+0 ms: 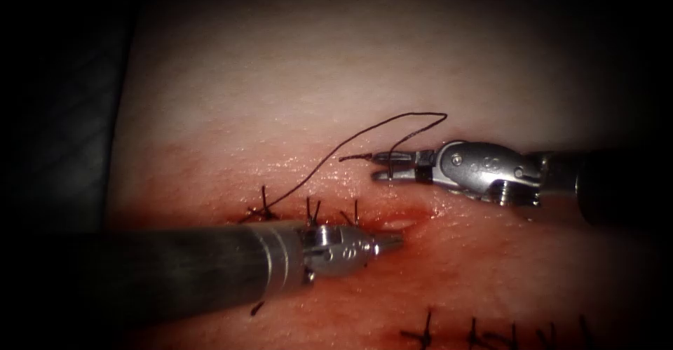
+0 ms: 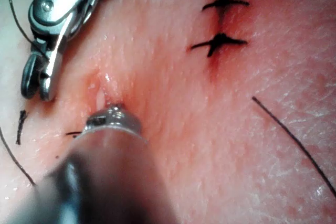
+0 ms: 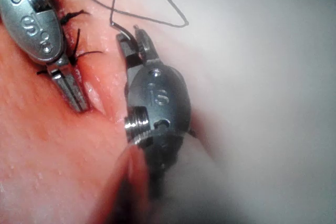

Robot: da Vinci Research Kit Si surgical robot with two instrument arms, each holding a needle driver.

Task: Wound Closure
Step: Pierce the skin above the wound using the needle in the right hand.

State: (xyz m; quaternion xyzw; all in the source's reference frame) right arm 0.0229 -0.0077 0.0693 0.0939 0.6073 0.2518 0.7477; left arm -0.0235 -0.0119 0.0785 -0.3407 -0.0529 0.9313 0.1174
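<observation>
Endoscope view: right tool [image 1: 382, 167], centre frame, jaws parted around the thread [image 1: 329, 155] looping up-left to a stitch [image 1: 263, 210]; left tool [image 1: 392, 242], below, clenched, empty, beside the cut [image 1: 406, 218].

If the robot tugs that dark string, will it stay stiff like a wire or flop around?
Probably floppy: the thread droops in a loose loop from the right tool to the stitches. It looks very light, lying on the wet tissue, where it may cling.
</observation>
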